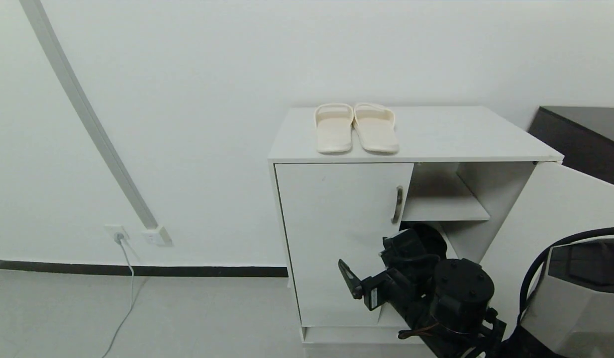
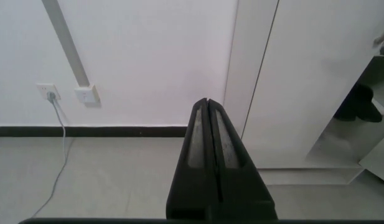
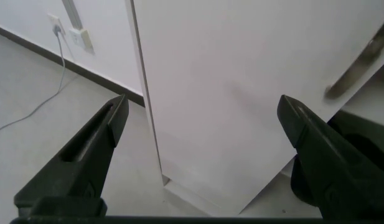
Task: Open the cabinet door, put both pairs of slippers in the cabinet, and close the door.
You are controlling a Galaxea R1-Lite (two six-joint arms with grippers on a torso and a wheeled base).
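Note:
A pair of cream slippers [image 1: 357, 127] lies on top of the white cabinet [image 1: 461, 134]. The cabinet's right door [image 1: 551, 223] stands swung open, while the left door [image 1: 337, 238] is closed, its handle [image 1: 397, 204] near the middle. A dark pair of slippers [image 2: 360, 104] sits in the lower compartment, partly hidden behind my right arm in the head view. My right gripper [image 1: 381, 263] is open low in front of the closed door [image 3: 229, 93], holding nothing. My left gripper [image 2: 207, 106] is shut and empty, low and to the left of the cabinet.
An inner shelf [image 1: 446, 209] divides the open side of the cabinet. A wall socket with a hanging cable [image 1: 119, 233] is at the left, above bare floor [image 1: 138, 318]. A dark table [image 1: 585, 134] stands beyond the cabinet at the right.

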